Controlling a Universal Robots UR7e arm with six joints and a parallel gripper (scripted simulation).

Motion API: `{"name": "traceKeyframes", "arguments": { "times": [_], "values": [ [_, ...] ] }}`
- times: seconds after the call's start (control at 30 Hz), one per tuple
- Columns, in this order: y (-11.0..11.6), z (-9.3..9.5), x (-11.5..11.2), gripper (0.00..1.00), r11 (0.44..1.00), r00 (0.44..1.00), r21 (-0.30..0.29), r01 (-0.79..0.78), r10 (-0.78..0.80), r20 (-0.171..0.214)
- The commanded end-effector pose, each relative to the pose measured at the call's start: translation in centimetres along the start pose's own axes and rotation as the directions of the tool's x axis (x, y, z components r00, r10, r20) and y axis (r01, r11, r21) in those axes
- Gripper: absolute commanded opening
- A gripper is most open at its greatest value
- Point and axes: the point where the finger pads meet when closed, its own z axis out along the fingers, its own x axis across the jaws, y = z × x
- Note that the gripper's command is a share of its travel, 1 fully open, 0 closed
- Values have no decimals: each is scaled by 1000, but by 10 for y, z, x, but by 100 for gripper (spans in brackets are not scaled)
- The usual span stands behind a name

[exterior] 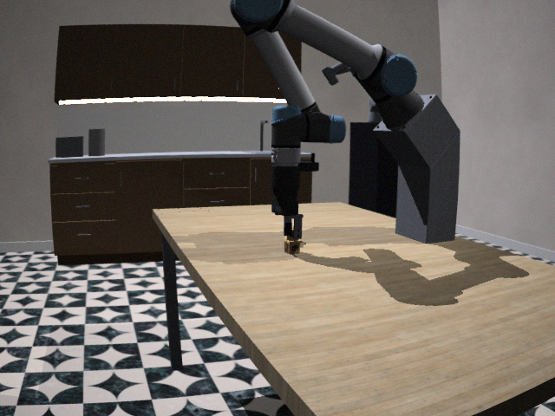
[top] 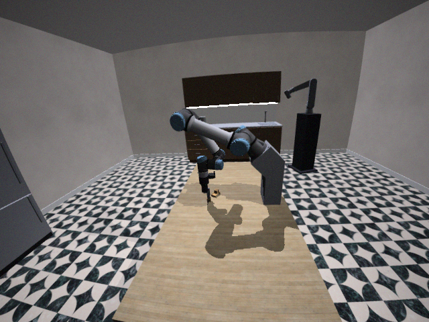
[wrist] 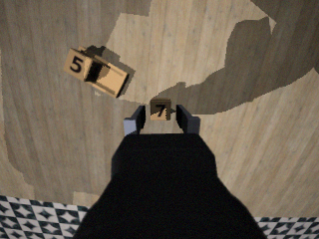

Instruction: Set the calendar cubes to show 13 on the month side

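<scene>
Reaching for the loose cube: one date block outside the tray, one inside

Hanging point-down from the robot arm, the gripper (top: 208, 195) (exterior: 293, 227) (wrist: 160, 112) stood low over the wooden table (top: 221, 277) (exterior: 403, 340) (wrist: 239, 149). From where I stood, its two fingers were spread wide and held nothing. Seen from the wrist, the loose cube (exterior: 291, 247) (wrist: 160, 110), a small wooden block with a dark 7 on top, sat in line with the space between them. It rested on the tabletop, apart from the tray.

The calendar tray (top: 215, 194) (wrist: 116, 82), also pale wood, lay near it, turned at a slant. The second cube (wrist: 76, 64), a 5 on its upper face, was at one end of the tray; the other end was vacant. I could not read the month's name or the digits on the reading side.

The step in hand seemed to be picking up the loose cube. The next move, I judged, called for centring the fingers on two opposite faces, closing squarely and lifting straight up. The cube might then have needed turning so that its proper digit stood upright, before being set flat in the vacant end. Closing off-centre could have twisted it.
</scene>
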Motion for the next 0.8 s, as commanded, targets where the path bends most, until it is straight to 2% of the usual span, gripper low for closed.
{"name": "traceKeyframes", "arguments": {
  "times": [0.0, 0.37, 0.77],
  "values": [
    [1, -9, 0, 90, 1000, 1000, -2, 0, 0, 0],
    [0, -35, 0, 90, 1000, 1000, -2, 0, 0, 0],
    [0, -37, 0, 90, 1000, 1000, -3, 0, 0, 0]
  ]
}}
